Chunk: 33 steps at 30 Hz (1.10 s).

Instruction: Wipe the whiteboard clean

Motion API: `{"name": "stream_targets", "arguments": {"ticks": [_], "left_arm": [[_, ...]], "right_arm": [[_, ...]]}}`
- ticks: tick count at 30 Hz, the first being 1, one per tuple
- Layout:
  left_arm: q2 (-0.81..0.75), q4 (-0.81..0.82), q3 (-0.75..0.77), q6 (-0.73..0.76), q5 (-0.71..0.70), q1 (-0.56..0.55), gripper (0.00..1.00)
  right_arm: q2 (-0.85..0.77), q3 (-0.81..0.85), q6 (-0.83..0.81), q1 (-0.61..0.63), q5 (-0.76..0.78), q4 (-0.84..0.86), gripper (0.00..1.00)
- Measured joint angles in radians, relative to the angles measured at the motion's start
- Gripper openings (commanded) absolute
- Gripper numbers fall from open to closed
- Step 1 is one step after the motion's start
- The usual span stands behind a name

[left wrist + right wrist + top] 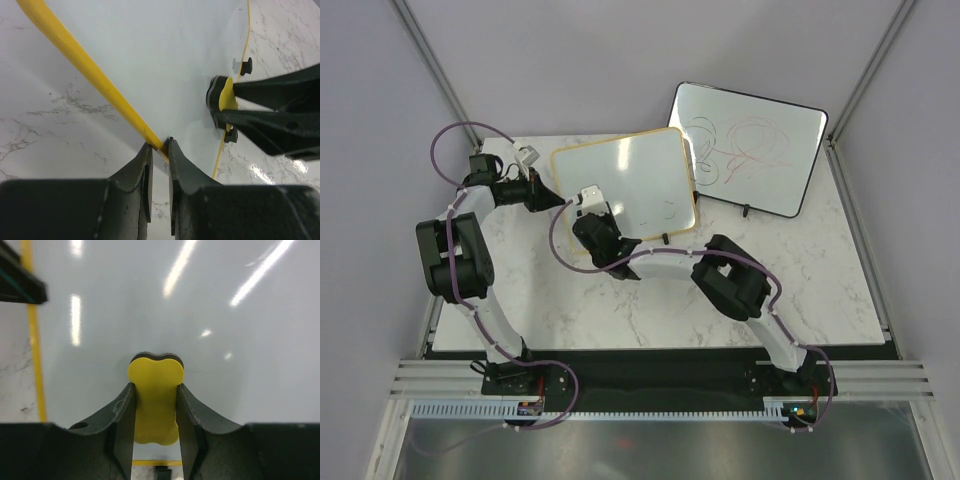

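The whiteboard (630,175) is being clamped at its left edge by the left gripper (159,147); a yellow eraser (156,382) is being pinched by the right gripper (155,407).

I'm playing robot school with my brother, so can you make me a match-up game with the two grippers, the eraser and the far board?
Column one: 1 left gripper; 2 right gripper; 3 eraser; 4 black-framed board.
Column two: A scribbled red and black; B pinching the whiteboard's frame; C yellow; D clamping the eraser.
Pairs: 1-B, 2-D, 3-C, 4-A.
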Motion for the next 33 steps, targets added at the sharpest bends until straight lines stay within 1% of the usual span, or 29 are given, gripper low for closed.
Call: {"name": "stream_targets", "arguments": {"ticks": [5, 10, 12, 14, 21, 26, 29, 33], "left_arm": [[0.000, -0.002, 0.000, 0.000, 0.000, 0.000, 0.02], [0.000, -0.008, 0.000, 0.000, 0.001, 0.000, 0.02], [0.000, -0.010, 0.000, 0.000, 0.003, 0.000, 0.02], [0.000, -0.011, 0.000, 0.000, 0.008, 0.000, 0.02], [-0.001, -0.014, 0.000, 0.001, 0.013, 0.000, 0.02], [-0.001, -0.014, 0.000, 0.001, 0.007, 0.001, 0.02], [-0.001, -0.014, 0.000, 0.004, 0.004, 0.001, 0.02], [-0.002, -0.014, 0.000, 0.012, 0.000, 0.001, 0.02]], "right_arm": [[-0.127, -0.169, 0.035, -0.097, 0.035, 0.007, 0.00], [-0.266, -0.358, 0.060, -0.265, 0.086, 0.022, 0.00], [-0.290, -0.407, 0.060, -0.313, 0.104, 0.027, 0.00], [-0.296, -0.435, 0.059, -0.324, 0.110, 0.035, 0.00], [-0.289, -0.449, 0.069, -0.265, 0.104, 0.048, 0.00], [-0.214, -0.351, 0.059, -0.152, 0.100, 0.049, 0.00], [-0.158, -0.267, 0.057, -0.095, 0.064, 0.056, 0.00], [-0.139, -0.244, 0.055, -0.073, 0.047, 0.056, 0.00]]}}
